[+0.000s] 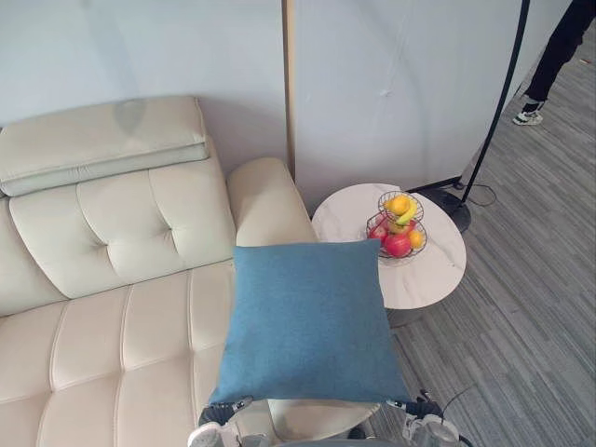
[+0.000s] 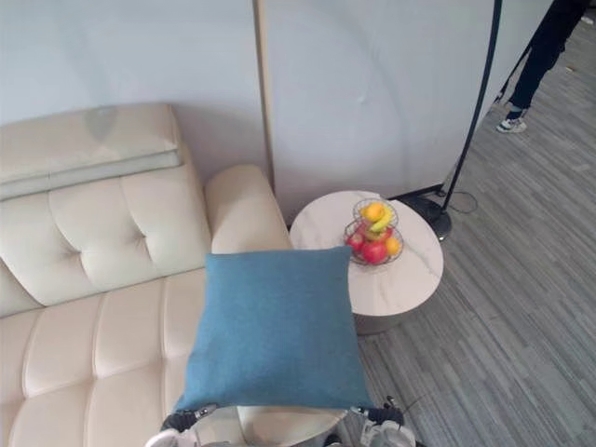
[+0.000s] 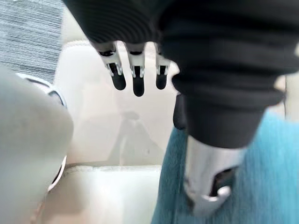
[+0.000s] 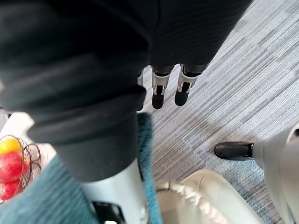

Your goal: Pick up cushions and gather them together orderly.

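A blue square cushion lies in front of me, on the right arm of the cream sofa. My left hand is at its lower left corner and my right hand at its lower right corner, both mostly hidden under it. In the left wrist view the thumb presses on the blue cloth while the fingers reach past the corner. The right wrist view shows the same: thumb against the cushion's edge, fingers over the floor.
A round white side table with a wire basket of fruit stands right of the sofa arm. A lamp stand base sits behind it. A person's legs are at the far right on the grey floor.
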Available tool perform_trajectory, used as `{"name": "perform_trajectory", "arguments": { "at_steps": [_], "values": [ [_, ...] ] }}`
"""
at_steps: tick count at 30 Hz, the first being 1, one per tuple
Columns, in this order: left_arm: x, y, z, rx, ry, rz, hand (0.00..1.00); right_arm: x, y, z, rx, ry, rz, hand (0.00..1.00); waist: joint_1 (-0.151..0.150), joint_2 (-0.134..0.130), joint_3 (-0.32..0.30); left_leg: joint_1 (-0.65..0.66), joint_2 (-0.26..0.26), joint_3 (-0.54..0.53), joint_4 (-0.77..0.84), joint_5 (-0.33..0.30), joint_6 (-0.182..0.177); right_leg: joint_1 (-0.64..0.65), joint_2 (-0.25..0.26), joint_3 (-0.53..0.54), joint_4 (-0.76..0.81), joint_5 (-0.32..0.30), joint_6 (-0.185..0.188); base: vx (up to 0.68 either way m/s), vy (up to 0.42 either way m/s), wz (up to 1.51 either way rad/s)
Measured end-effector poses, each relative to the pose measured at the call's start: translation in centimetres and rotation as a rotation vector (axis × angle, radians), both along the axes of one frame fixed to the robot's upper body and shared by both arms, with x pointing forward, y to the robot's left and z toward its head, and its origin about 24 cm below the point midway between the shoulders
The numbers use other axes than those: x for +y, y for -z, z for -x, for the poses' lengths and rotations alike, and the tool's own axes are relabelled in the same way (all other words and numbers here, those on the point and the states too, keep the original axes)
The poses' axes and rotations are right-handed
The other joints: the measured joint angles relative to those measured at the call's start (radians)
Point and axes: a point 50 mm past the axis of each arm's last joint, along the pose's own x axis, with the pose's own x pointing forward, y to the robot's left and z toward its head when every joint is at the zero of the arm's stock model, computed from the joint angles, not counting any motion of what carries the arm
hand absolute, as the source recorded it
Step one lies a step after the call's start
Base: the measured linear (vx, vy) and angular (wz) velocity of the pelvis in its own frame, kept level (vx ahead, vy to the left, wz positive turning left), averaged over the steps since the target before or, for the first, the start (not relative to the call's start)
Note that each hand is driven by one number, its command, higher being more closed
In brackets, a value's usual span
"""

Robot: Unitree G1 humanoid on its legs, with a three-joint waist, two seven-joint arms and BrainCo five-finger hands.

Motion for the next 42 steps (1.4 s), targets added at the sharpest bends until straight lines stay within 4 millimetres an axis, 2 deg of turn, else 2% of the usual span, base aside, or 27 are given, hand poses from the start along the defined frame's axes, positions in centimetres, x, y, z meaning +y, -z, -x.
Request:
{"name": "perform_trajectory", "arguments": {
  "at_steps": [3,6,11,14,16,18,20,23,26,31,37,42],
  "values": [
    [0.9,0.1,1.2,0.023,-0.039,-0.015,0.00,-0.8,-0.2,-0.1,0.000,0.005,0.029,0.00,0.000,0.006,-0.004,0.000,-0.003,-0.001,-0.006,0.000,0.000,-0.003,0.003,0.017,-0.014,0.023,-0.001,-0.15,-0.002,-0.11],
    [1.0,0.4,2.9,0.062,-0.056,-0.013,0.00,-2.0,-0.7,-0.5,-0.008,0.004,0.066,0.00,-0.001,0.016,-0.012,0.000,-0.006,0.005,-0.012,0.000,0.000,-0.017,0.005,0.045,-0.017,0.041,-0.002,-0.15,-0.003,-0.22],
    [1.1,0.6,4.7,0.104,-0.074,-0.009,0.00,-3.2,-1.0,-0.5,-0.006,0.004,0.100,0.00,0.000,0.016,-0.014,0.015,-0.010,0.013,-0.014,0.003,-0.001,-0.013,0.005,0.060,-0.033,0.059,-0.006,-0.13,-0.010,-0.14],
    [1.2,0.5,4.6,0.098,-0.072,-0.007,0.00,-4.3,-1.5,-0.7,-0.015,0.005,0.131,0.00,-0.001,0.015,-0.015,0.016,-0.013,0.013,-0.016,-0.001,-0.008,-0.015,0.003,0.064,-0.034,0.064,-0.011,-0.10,0.001,-0.06],
    [1.5,0.5,4.6,0.094,-0.086,-0.010,0.00,-5.4,-2.5,-1.5,-0.058,0.005,0.170,0.00,-0.003,0.016,-0.016,0.018,-0.015,0.012,-0.016,0.000,-0.009,-0.015,0.002,0.066,-0.035,0.064,-0.012,-0.05,0.009,-0.06],
    [2.6,0.1,4.2,0.071,-0.089,-0.040,0.00,-7.0,-4.3,-3.0,-0.141,-0.006,0.237,0.00,-0.009,0.018,-0.018,0.022,-0.015,0.011,-0.016,-0.001,-0.010,-0.013,0.002,0.067,-0.035,0.064,-0.011,-0.03,0.008,-0.05],
    [4.6,-1.0,3.1,-0.003,-0.108,-0.096,0.00,-8.4,-6.4,-4.5,-0.231,-0.016,0.303,0.00,-0.012,0.017,-0.030,0.021,-0.015,0.007,-0.017,-0.001,-0.010,-0.013,0.003,0.066,-0.035,0.064,-0.012,0.00,0.002,0.02],
    [6.7,-2.5,1.4,-0.097,-0.104,-0.170,0.00,-9.2,-8.0,-5.8,-0.319,-0.011,0.334,0.00,-0.012,0.016,-0.047,0.020,-0.014,-0.004,-0.016,0.001,-0.007,-0.012,0.005,0.061,-0.035,0.068,-0.010,0.04,0.005,0.08],
    [7.5,-3.8,-0.6,-0.185,-0.094,-0.210,0.00,-8.9,-8.5,-6.9,-0.357,-0.020,0.327,0.00,-0.012,0.019,-0.051,0.018,-0.016,-0.014,-0.012,0.007,0.000,-0.010,0.004,0.048,-0.035,0.069,-0.009,0.04,0.008,0.07],
    [6.8,-4.4,-3.2,-0.258,-0.075,-0.184,0.00,-7.3,-8.8,-8.7,-0.406,-0.076,0.272,0.00,-0.015,0.015,-0.048,0.015,-0.019,-0.049,-0.010,0.007,0.002,-0.002,0.003,0.029,-0.035,0.069,-0.009,0.03,0.007,0.11],
    [4.2,-4.7,-6.0,-0.310,0.054,-0.137,0.00,-4.0,-9.0,-11.4,-0.442,-0.238,0.213,0.00,-0.018,0.010,-0.038,0.008,-0.020,-0.063,-0.010,0.011,0.006,-0.002,0.001,0.011,-0.036,0.069,-0.009,-0.01,0.000,0.05],
    [1.3,-5.4,-9.1,-0.375,0.184,-0.093,0.00,-1.5,-8.3,-12.1,-0.436,-0.297,0.153,0.00,-0.028,0.005,-0.012,-0.047,-0.029,-0.097,-0.012,0.032,0.013,-0.042,-0.009,-0.014,-0.036,0.075,-0.009,-0.03,0.001,0.19]
  ]
}}
